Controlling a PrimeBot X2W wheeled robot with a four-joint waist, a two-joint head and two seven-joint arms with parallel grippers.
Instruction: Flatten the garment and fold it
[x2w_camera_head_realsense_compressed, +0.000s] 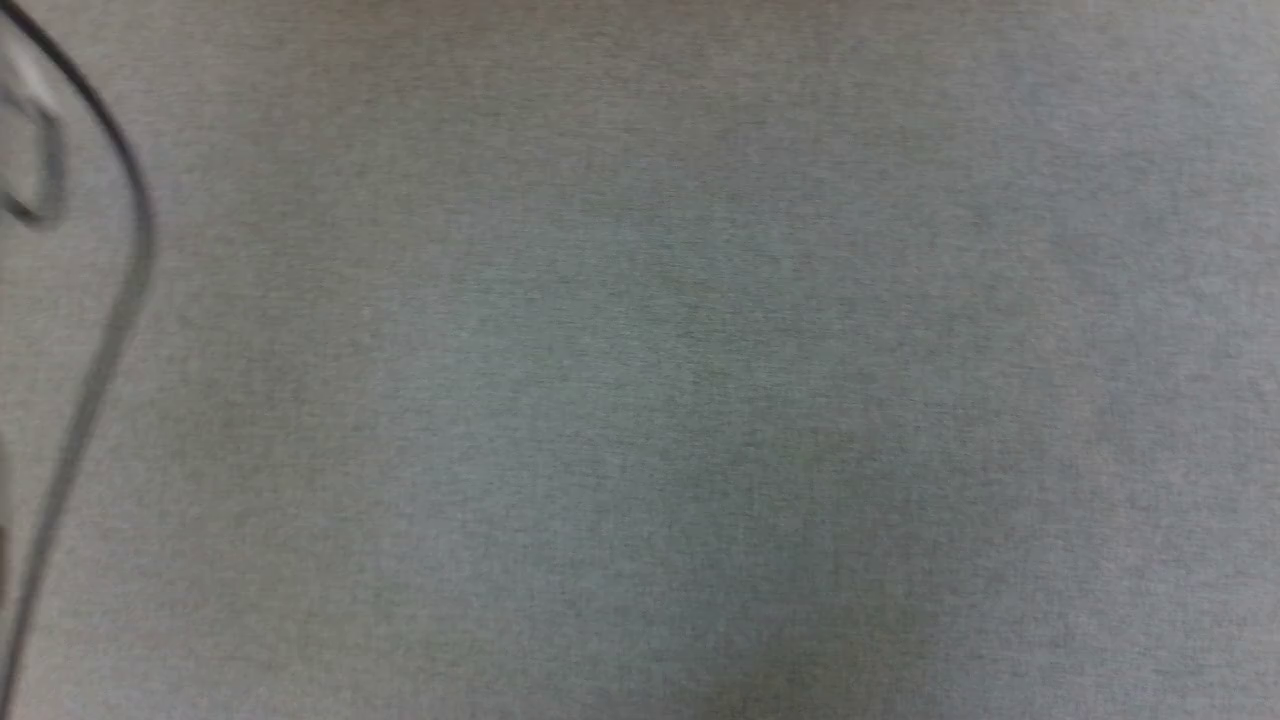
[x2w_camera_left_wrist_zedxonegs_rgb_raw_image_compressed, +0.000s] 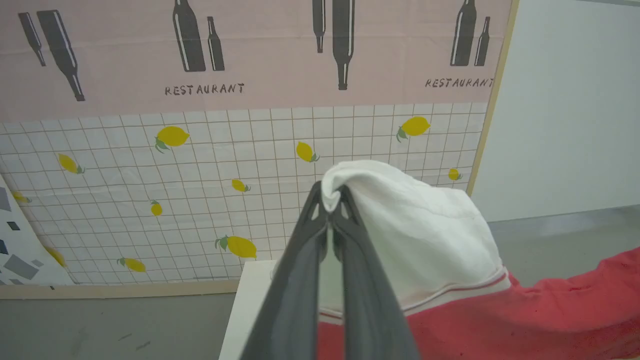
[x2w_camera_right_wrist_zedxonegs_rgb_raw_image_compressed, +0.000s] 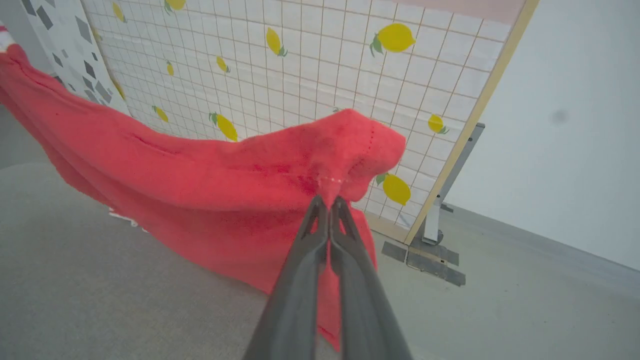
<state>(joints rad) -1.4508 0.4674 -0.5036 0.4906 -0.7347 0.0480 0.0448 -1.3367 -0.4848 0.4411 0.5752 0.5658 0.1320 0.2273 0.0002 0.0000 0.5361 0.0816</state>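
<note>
The garment is a red shirt with a white sleeve and red-white stripe trim. In the left wrist view my left gripper (x2w_camera_left_wrist_zedxonegs_rgb_raw_image_compressed: 330, 197) is shut on a fold of its white sleeve (x2w_camera_left_wrist_zedxonegs_rgb_raw_image_compressed: 415, 225), and the red body (x2w_camera_left_wrist_zedxonegs_rgb_raw_image_compressed: 550, 315) trails off to the right. My right gripper (x2w_camera_right_wrist_zedxonegs_rgb_raw_image_compressed: 329, 200) is shut on a bunched edge of the red cloth (x2w_camera_right_wrist_zedxonegs_rgb_raw_image_compressed: 210, 190), which stretches away to the upper left, lifted above the grey surface (x2w_camera_right_wrist_zedxonegs_rgb_raw_image_compressed: 100, 300). The letters on the chest are hidden.
A patterned screen with lemons, a grid and bottle prints (x2w_camera_left_wrist_zedxonegs_rgb_raw_image_compressed: 250, 150) stands behind, on a metal foot (x2w_camera_right_wrist_zedxonegs_rgb_raw_image_compressed: 435, 235). A white table corner (x2w_camera_left_wrist_zedxonegs_rgb_raw_image_compressed: 250, 300) lies below the left gripper. In the head view a dark cable (x2w_camera_head_realsense_compressed: 110, 300) curves over a plain grey surface (x2w_camera_head_realsense_compressed: 700, 400).
</note>
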